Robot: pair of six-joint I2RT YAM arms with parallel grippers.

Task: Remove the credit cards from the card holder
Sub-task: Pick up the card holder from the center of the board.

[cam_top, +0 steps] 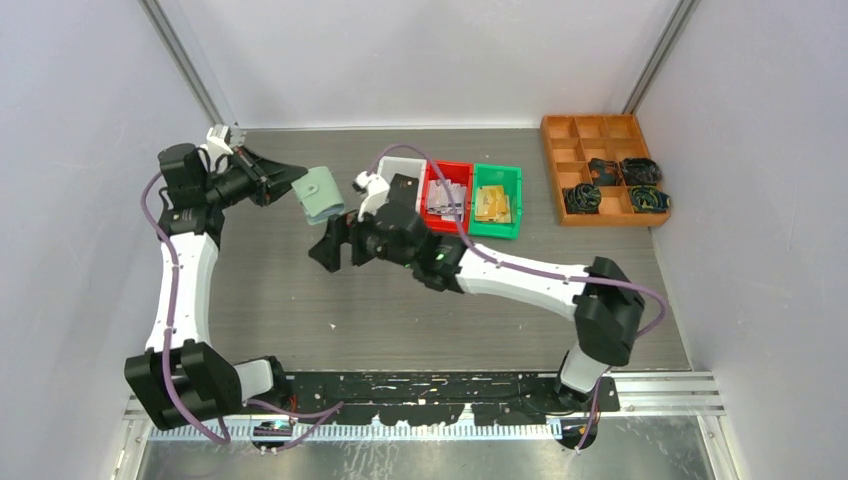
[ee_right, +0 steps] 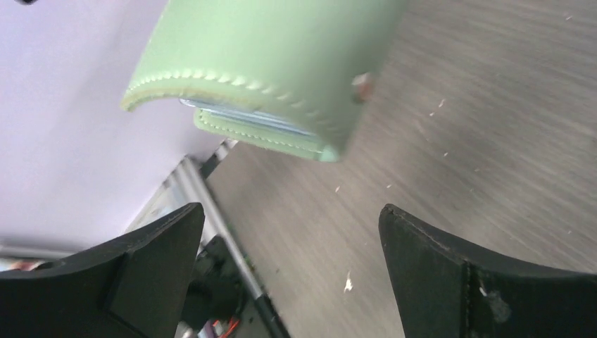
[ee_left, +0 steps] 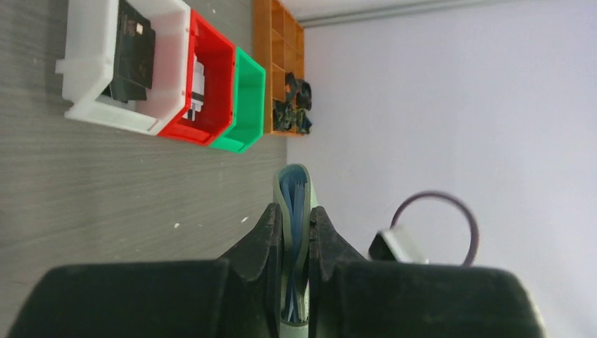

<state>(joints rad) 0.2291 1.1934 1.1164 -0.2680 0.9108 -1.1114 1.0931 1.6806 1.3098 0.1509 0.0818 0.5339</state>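
The right gripper (cam_top: 332,246) is standing wide open, nearer than the white bin (cam_top: 405,158) and to its left, gripping nothing. Just beyond it, also left of the bin, the left gripper (cam_top: 283,188) is clamping the card holder (cam_top: 320,195) clear of the table (credit cards (ee_right: 246,116) are showing edge-on between its flaps). The holder's long axis is running mostly back to front, across the line from the claw to the bin.

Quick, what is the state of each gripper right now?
Left gripper: closed, holding the card holder.
Right gripper: open, holding nothing.
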